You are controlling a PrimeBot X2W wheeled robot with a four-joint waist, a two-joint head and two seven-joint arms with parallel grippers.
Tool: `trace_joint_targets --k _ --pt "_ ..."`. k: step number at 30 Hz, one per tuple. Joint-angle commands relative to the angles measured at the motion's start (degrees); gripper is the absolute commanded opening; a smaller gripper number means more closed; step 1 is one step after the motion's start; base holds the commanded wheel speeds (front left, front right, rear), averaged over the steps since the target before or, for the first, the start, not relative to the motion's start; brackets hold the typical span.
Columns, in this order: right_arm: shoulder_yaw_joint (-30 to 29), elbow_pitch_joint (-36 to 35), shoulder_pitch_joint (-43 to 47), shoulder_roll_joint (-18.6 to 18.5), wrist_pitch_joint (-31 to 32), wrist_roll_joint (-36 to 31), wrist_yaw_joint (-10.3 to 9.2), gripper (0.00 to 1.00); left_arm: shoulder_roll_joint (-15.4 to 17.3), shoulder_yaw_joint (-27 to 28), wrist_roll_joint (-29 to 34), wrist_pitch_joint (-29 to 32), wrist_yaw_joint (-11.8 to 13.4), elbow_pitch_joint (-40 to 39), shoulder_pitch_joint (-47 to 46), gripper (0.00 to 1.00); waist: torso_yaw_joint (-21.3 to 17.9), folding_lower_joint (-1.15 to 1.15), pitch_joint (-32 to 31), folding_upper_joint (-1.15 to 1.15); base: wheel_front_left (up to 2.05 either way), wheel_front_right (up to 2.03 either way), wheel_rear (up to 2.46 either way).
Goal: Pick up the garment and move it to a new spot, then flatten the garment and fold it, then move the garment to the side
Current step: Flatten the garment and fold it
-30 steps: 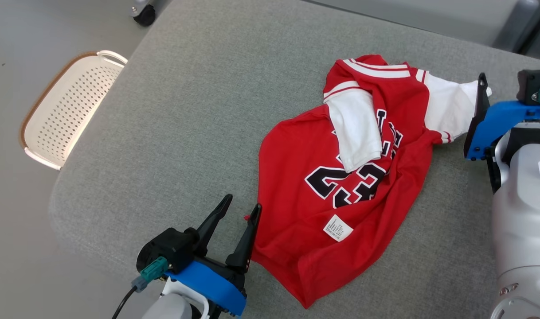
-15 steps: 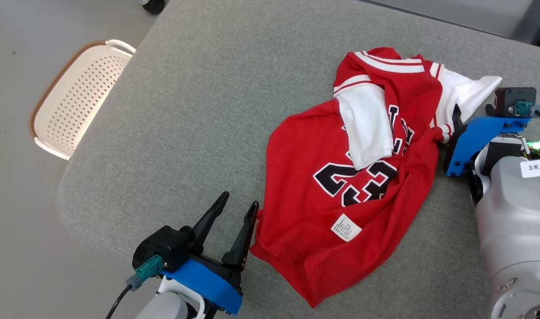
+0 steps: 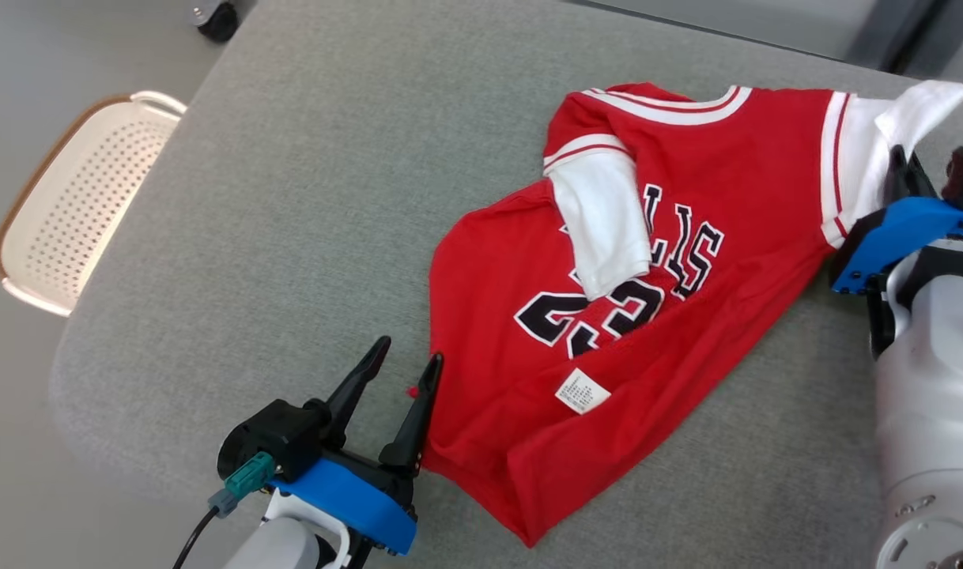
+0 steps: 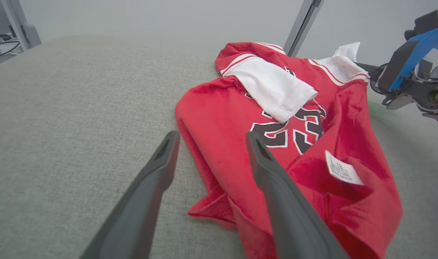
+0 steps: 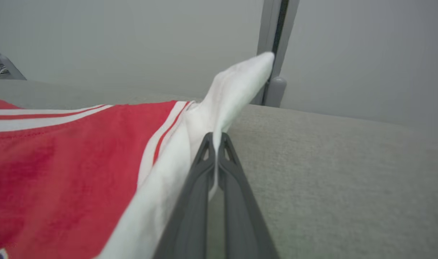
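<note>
- Right gripper (image 5: 216,138) is clenched on the white sleeve (image 5: 237,79) of the garment, with the cloth pinched between its two dark fingers; the sleeve's free end stands up past the fingertips; left gripper (image 3: 409,353) is released, its fingers spread wide
- grey padded surface (image 3: 331,158) lies under both grippers; it runs far ahead of the left gripper and off to its left
- red jersey (image 3: 671,316) lies on that surface between the two grippers, face up with black lettering and numbers showing; it is drawn out from the right gripper's hold down toward the left gripper; its near edge is just beside the left gripper's right finger, and in the left wrist view that edge (image 4: 201,169) sits between the two fingers; whether they touch it cannot be told
- perforated white basket (image 3: 62,229) with a brown rim sits well apart to the left gripper's left, beyond the surface's edge
- second white sleeve (image 3: 600,229) lies folded over the jersey's chest, ahead of the left gripper and well to the right gripper's left
- small white label (image 3: 582,390) lies on the red cloth, near the left gripper, ahead and to its right
</note>
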Motion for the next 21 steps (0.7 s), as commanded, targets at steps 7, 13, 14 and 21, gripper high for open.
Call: trace_joint_targets --k 7,13,14,21 --pt "0.0 -9.7 9.5 -0.4 -0.5 7.9 0.0 0.0 0.9 1.7 2.0 -0.3 0.1 -0.8 1.7 1.0 -10.0 0.0 -4.1 0.0 0.0 0.0 0.0" --pt "5.9 -15.1 19.6 -0.4 -0.5 18.1 -0.01 0.0 1.1 3.3 3.4 -0.3 0.1 -0.4 3.5 1.0 -17.4 0.0 -6.5 0.0 0.0 0.0 0.0" --pt "7.4 -15.6 21.3 -0.3 -0.5 20.1 0.01 0.0 1.1 3.5 3.4 -0.3 0.1 -0.2 3.7 1.0 -18.5 0.0 -6.8 0.0 0.0 0.0 0.0" --pt "20.3 -20.0 31.0 -0.5 -0.5 33.1 0.01 1.0 0.4 6.0 4.6 -0.3 0.1 1.9 5.8 1.0 -24.4 0.0 -10.1 0.0 0.0 0.0 0.0"
